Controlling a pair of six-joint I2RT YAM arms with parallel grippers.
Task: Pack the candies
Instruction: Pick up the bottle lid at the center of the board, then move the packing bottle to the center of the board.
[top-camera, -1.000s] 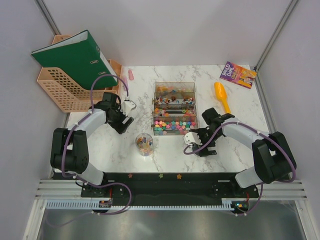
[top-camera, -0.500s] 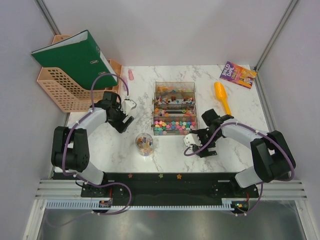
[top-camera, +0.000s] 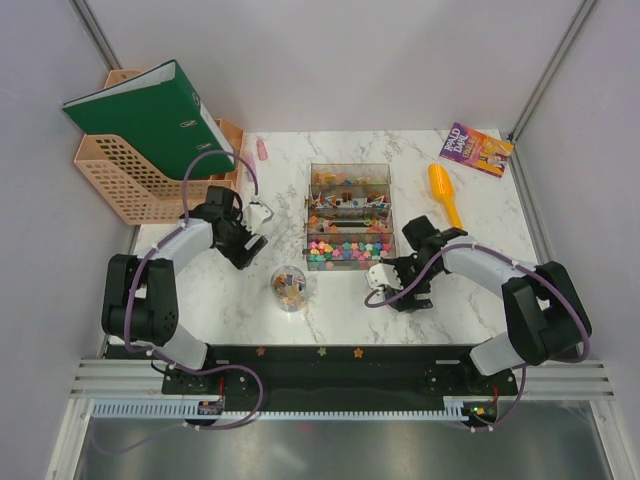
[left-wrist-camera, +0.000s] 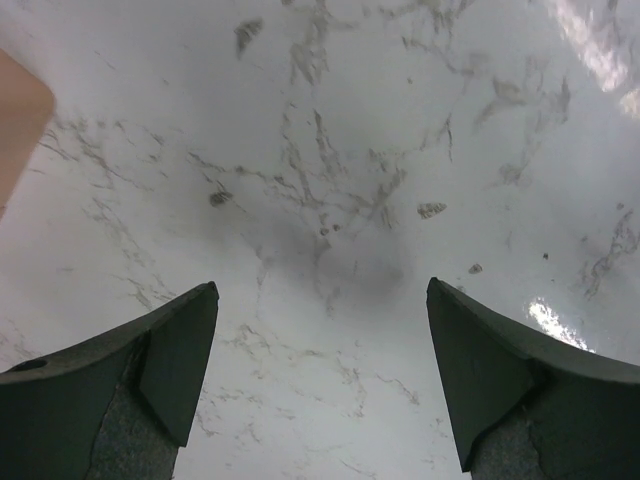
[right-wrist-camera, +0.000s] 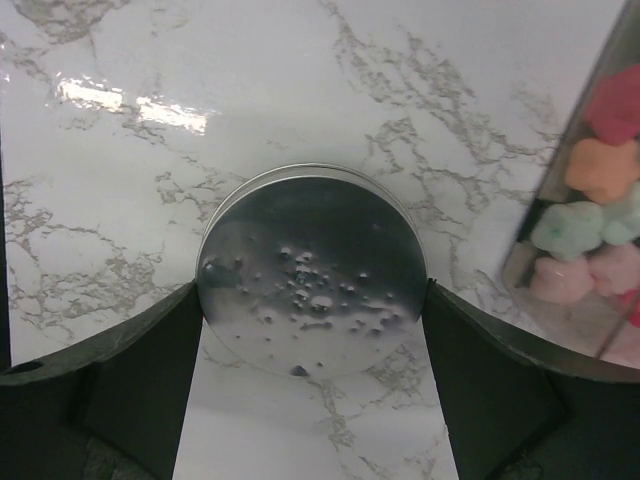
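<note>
Near, the right end effector (right-wrist-camera: 312, 292) clenches a round silver metal lid (right-wrist-camera: 315, 262) on the white marble tabletop (right-wrist-camera: 110, 210); the left end effector (left-wrist-camera: 322, 300) stands released. Tiny multicoloured candies (top-camera: 346, 248) lie in the clear plastic compartment box (top-camera: 350, 170) behind.

Open marble (left-wrist-camera: 330, 150) beneath the left gripper (left-wrist-camera: 320, 290), basket corner (left-wrist-camera: 15, 120) off to one side; right gripper (right-wrist-camera: 312, 288) hemmed in; lid (right-wrist-camera: 312, 250) between its fingers (right-wrist-camera: 120, 380), clear box (right-wrist-camera: 545, 190) just beside.
</note>
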